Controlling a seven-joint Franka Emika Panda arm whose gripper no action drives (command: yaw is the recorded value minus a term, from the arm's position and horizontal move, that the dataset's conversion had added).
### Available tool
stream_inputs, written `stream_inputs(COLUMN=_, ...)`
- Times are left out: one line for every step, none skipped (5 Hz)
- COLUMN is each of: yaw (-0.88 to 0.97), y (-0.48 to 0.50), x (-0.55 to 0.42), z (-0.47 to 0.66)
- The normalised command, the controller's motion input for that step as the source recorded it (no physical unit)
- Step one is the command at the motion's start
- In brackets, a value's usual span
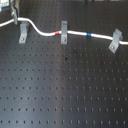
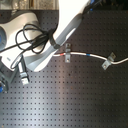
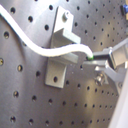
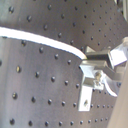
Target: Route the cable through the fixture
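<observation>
Cable partly routed, work remains near the upper left.
The cable [image 1: 75, 34] lies across all three clips; gripper [image 3: 102, 57] pinches it beside the fixture [image 3: 61, 47].

You've got the cable [image 1: 75, 33], a thin white cord, running across the black perforated board in the first exterior view, with a short red band [image 1: 56, 33] and a short blue band [image 1: 88, 35]. It passes the left light-grey clip [image 1: 23, 34], sits at the notched top of the middle fixture [image 1: 64, 31] with the red band just beside it, then reaches the right clip [image 1: 115, 40]. In the first wrist view you see the cord [image 3: 35, 46] curving across a grey clip [image 3: 61, 47]; its end is hidden.
</observation>
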Motion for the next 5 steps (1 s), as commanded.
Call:
stream_inputs(yaw=0.99, y=0.006, x=0.008, z=0.31)
stream_inputs(yaw=1.00, y=-0.002, x=0.004, z=0.32)
stream_inputs(yaw=0.95, y=-0.001, x=0.002, z=0.20)
stream_inputs(yaw=0.88, y=-0.055, x=-0.068, z=0.09)
stream_inputs(yaw=0.11, y=0.000, x=0.000, z=0.00)
